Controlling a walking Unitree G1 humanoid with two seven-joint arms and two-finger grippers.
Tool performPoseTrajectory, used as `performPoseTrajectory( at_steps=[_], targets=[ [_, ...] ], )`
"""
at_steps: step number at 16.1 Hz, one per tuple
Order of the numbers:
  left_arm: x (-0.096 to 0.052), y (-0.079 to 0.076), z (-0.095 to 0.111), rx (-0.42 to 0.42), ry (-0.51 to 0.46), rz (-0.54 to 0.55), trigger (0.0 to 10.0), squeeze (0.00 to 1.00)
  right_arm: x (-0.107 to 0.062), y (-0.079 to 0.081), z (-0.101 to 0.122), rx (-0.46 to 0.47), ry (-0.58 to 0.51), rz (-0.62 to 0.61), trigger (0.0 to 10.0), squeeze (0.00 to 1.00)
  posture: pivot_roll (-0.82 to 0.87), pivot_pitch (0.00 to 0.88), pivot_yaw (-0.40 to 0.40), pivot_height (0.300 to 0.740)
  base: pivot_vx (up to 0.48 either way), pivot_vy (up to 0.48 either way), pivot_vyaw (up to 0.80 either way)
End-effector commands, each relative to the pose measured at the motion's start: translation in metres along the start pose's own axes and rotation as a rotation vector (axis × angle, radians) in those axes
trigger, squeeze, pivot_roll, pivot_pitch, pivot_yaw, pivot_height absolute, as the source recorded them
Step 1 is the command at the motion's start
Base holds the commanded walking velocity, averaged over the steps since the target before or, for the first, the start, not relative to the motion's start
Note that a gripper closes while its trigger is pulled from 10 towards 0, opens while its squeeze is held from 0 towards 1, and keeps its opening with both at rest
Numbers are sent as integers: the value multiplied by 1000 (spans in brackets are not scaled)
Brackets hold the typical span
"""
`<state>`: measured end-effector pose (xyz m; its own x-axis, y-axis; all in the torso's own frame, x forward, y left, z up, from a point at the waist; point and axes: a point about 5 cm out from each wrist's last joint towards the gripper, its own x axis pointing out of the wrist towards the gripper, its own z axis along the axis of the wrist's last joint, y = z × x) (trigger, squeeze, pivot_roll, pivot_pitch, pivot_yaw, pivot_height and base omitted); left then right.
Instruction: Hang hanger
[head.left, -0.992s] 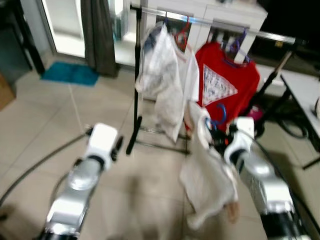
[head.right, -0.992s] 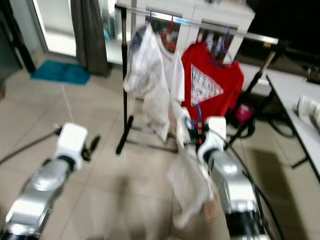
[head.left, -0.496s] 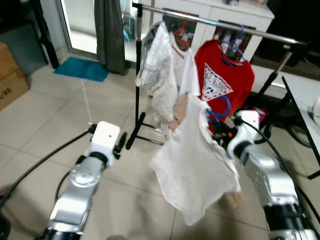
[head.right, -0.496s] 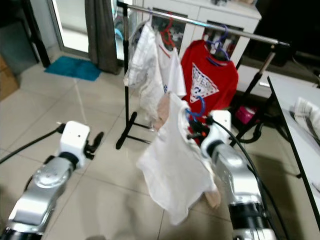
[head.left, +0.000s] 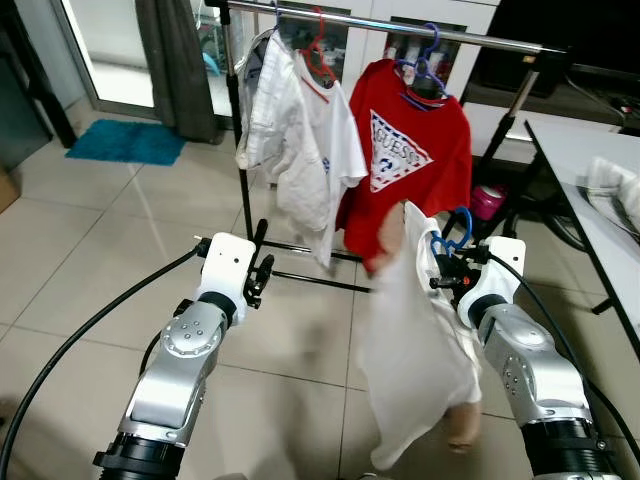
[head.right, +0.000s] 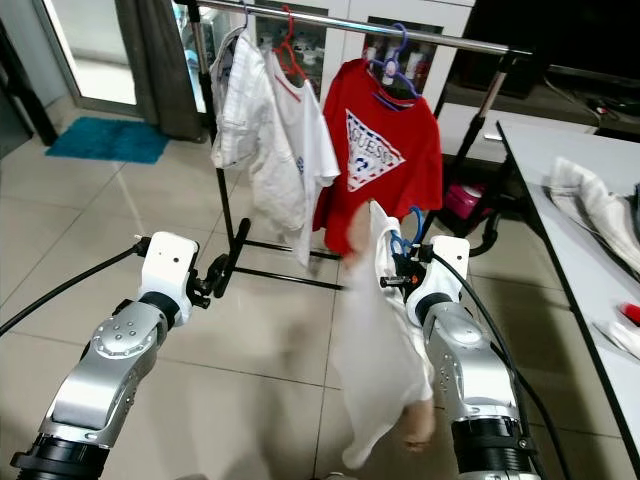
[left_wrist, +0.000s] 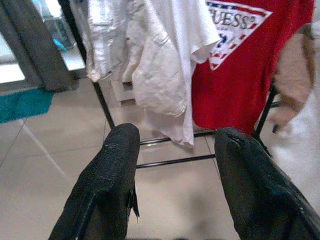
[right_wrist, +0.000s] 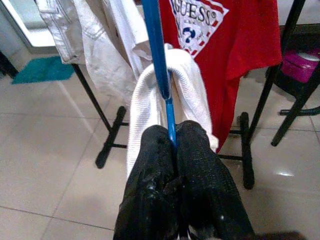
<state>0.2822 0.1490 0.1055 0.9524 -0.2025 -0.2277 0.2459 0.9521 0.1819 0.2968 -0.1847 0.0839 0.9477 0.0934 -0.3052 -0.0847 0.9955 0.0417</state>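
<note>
A blue hanger (head.left: 455, 225) carrying a white garment (head.left: 415, 350) is held by my right gripper (head.left: 447, 272), shut on the hanger's blue wire (right_wrist: 157, 60). The garment hangs down toward the floor and looks motion-blurred. Ahead stands a clothes rack with a metal rail (head.left: 400, 28). A red T-shirt (head.left: 410, 160) and white shirts (head.left: 300, 140) hang from it. The held hanger sits below the rail, in front of the red T-shirt. My left gripper (head.left: 262, 275) is raised at the left, open, its fingers (left_wrist: 117, 165) holding nothing.
A white table (head.left: 580, 190) with a crumpled cloth (head.left: 615, 185) stands at the right. The rack's black base bars (head.left: 310, 278) lie on the tiled floor. A teal mat (head.left: 125, 142) and a dark curtain (head.left: 180, 60) are at the back left. A black cable (head.left: 80, 330) trails left.
The camera has shifted, so the rack now sits further left and closer. The white garment, spread wide half a second ago, now hangs narrower and is swinging. Both grippers keep their states.
</note>
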Motion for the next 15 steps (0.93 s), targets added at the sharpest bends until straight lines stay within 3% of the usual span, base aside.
performPoseTrajectory(
  at_steps=[1,3,5,7,15],
  targets=[
    [-1,-1,-3,-18,14,-9,10000,0,3,0,11,-35,-52,-22,10000,0,37,0,-80,740,270,0,0],
    [-2,0,-6,-22,12,-13,10000,0,3,-2,8,-34,-40,-58,10000,0,27,0,-78,740,272,0,0],
    [-2,-1,-5,-30,-4,-32,10000,0,0,-5,9,8,-47,-53,10000,0,29,0,-74,740,270,0,-666],
    [-2,-2,-4,-29,-8,-37,10000,0,0,-7,8,-8,-50,-60,10000,0,37,0,-70,740,270,0,-800],
    [0,2,-1,-26,-16,-32,10000,0,0,3,8,-13,-67,-29,10000,0,26,0,-67,740,303,0,0]
  ],
)
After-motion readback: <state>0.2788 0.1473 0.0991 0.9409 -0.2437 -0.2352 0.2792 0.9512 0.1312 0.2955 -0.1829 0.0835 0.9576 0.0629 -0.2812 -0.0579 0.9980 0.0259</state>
